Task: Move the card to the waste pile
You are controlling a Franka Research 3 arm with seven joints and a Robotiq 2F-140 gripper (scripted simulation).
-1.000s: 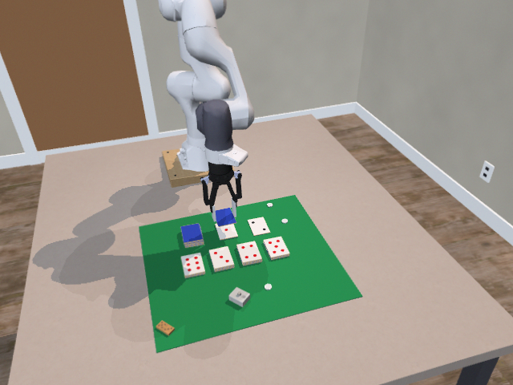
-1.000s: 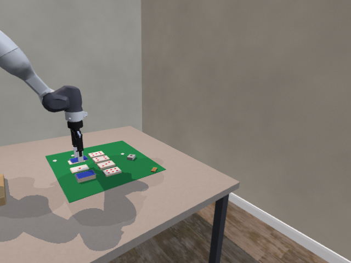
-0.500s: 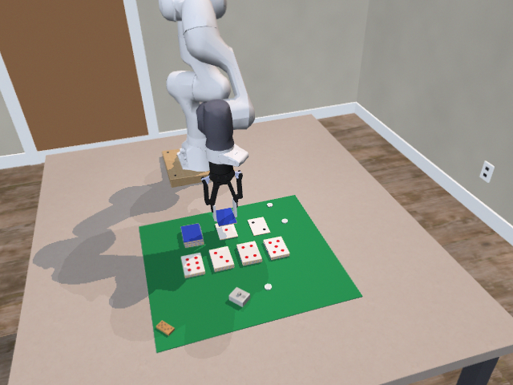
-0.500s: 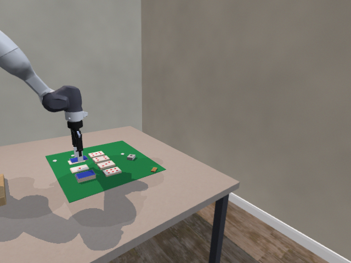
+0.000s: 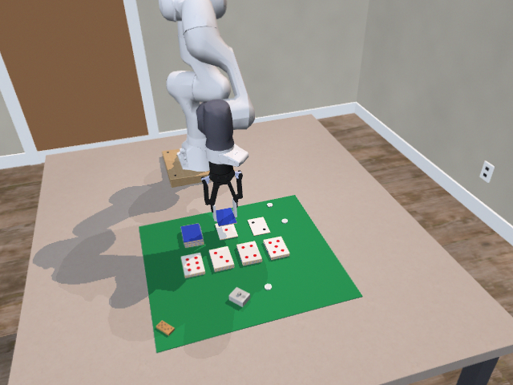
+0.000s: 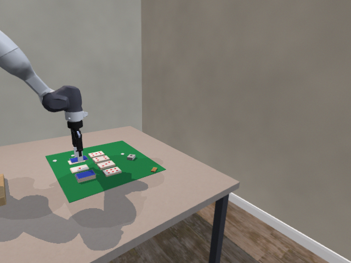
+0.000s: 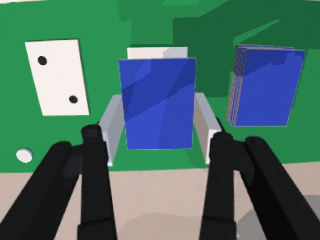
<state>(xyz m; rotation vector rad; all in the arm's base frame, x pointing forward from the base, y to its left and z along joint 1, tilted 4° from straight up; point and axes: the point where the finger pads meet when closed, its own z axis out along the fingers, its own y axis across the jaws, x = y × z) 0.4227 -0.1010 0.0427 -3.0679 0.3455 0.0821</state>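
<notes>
The face-down stock [image 5: 191, 233] [image 6: 85, 175] [image 7: 265, 87] is a blue-backed stack on the green mat [image 5: 310, 269] [image 6: 136, 166]. Beside it lies the waste pile [image 5: 228, 233] [image 6: 79, 168] [image 7: 150, 52], white with a red pip. My gripper [image 5: 225, 217] [image 6: 78, 156] [image 7: 158, 107] is shut on a blue-backed card [image 5: 225, 216] [image 6: 75, 159] [image 7: 159, 102]. It holds the card flat, a little above the waste pile, and the card covers most of that pile in the wrist view.
A white card with two black pips [image 5: 258, 225] [image 7: 56, 75] lies on the other side of the waste pile. A row of several red-pip cards [image 5: 221, 258] [image 6: 106, 164] lies beyond. A grey block [image 5: 239, 296], white chips [image 5: 284, 220] [image 7: 23, 155] and a brown tile [image 5: 165, 327] sit on the mat.
</notes>
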